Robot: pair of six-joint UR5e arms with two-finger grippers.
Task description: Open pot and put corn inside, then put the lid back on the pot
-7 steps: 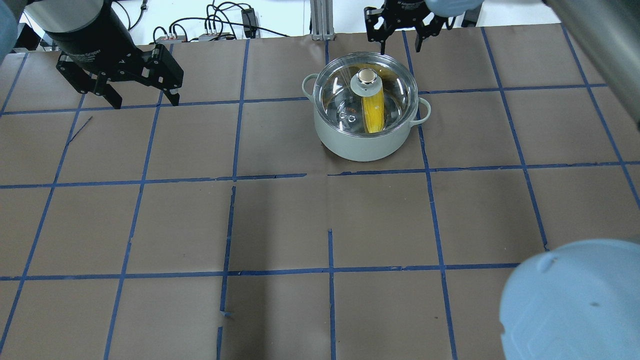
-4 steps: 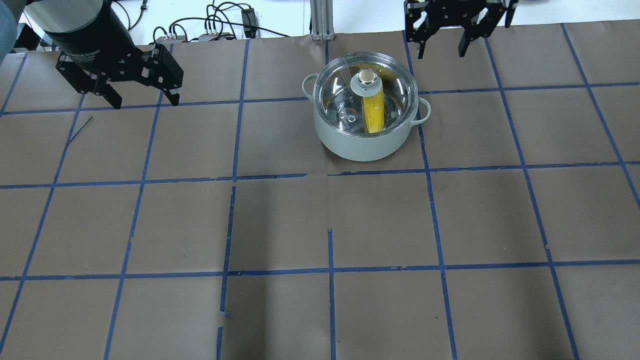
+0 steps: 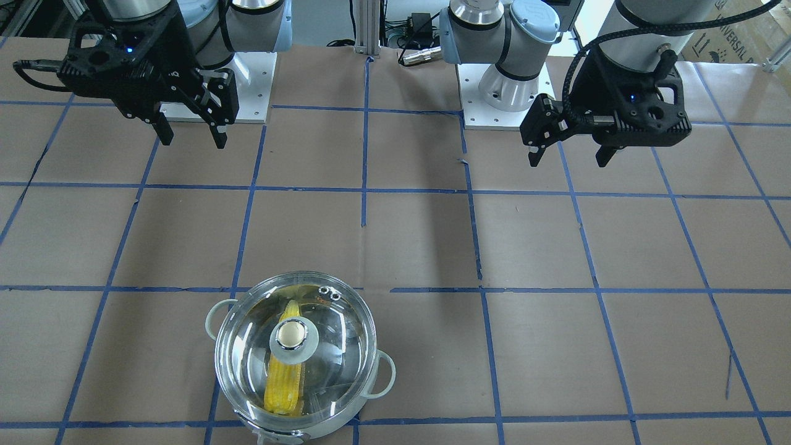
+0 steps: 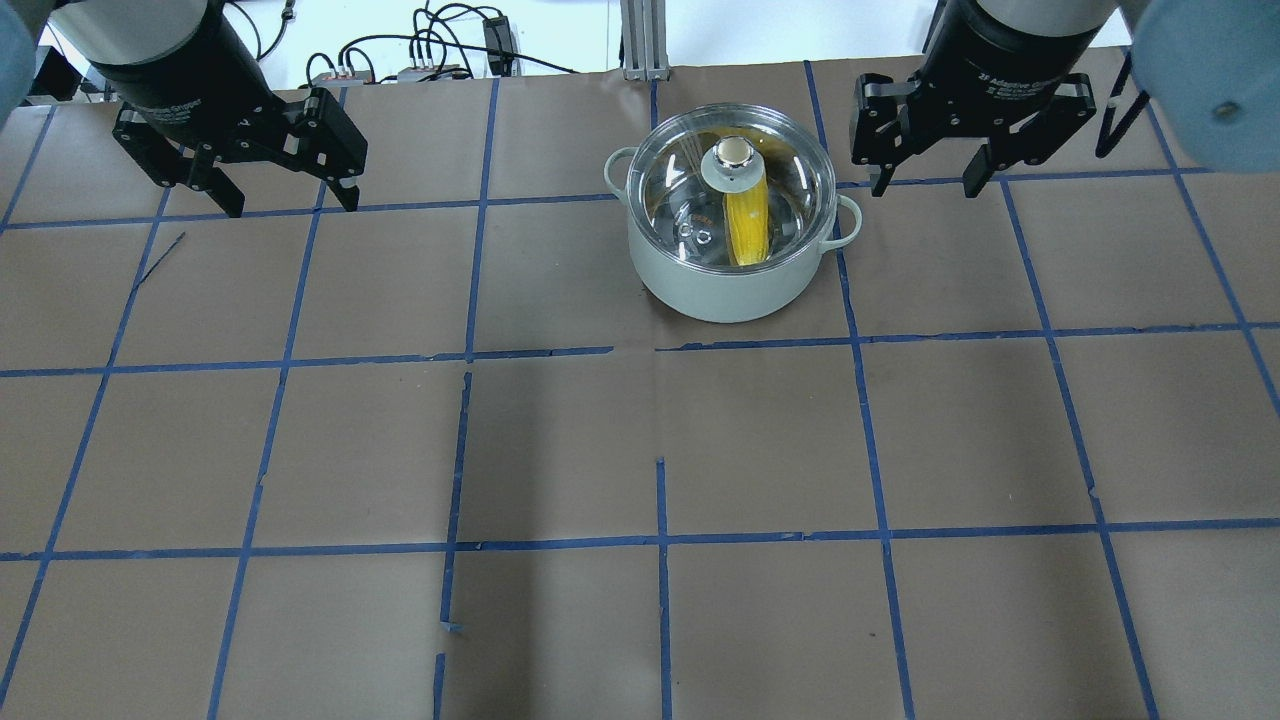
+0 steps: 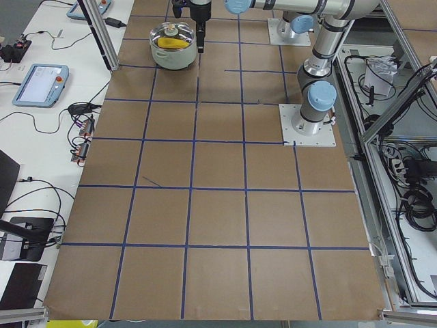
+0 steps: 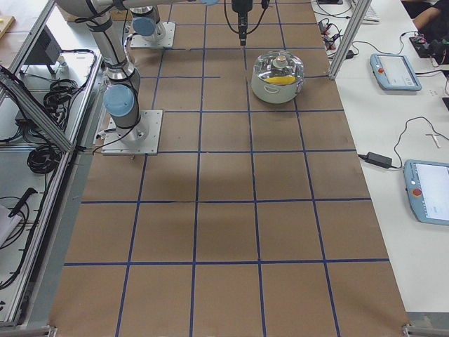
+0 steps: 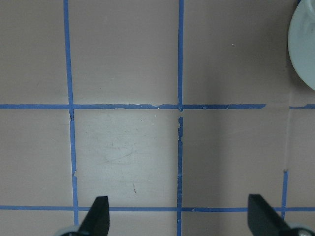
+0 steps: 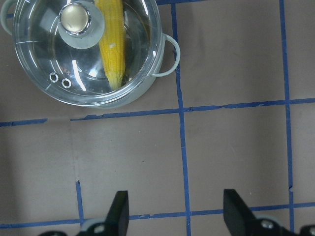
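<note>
The pot (image 4: 735, 285) stands on the far middle of the table with the glass lid (image 4: 690, 195) seated on it. The corn (image 4: 747, 228) lies inside, seen through the glass, partly under the knob (image 4: 733, 153). My right gripper (image 4: 925, 188) hangs open and empty just right of the pot, apart from it. My left gripper (image 4: 290, 205) is open and empty at the far left. The front view shows the pot (image 3: 217, 312), lid (image 3: 337, 346), corn (image 3: 283, 378), right gripper (image 3: 193, 142) and left gripper (image 3: 568, 162). The right wrist view shows the lid (image 8: 44, 59) and corn (image 8: 112, 44).
Brown paper with a blue tape grid (image 4: 660, 540) covers the table. Cables and boxes (image 4: 420, 50) and an aluminium post (image 4: 645, 40) sit past the far edge. Tablets (image 6: 396, 70) lie on the side bench. The arm bases (image 3: 503, 93) stand at the robot's side.
My right gripper has swung from above the pot's far rim to the right and back toward the robot. Its blue elbow has left the lower right corner. The left arm has not moved.
</note>
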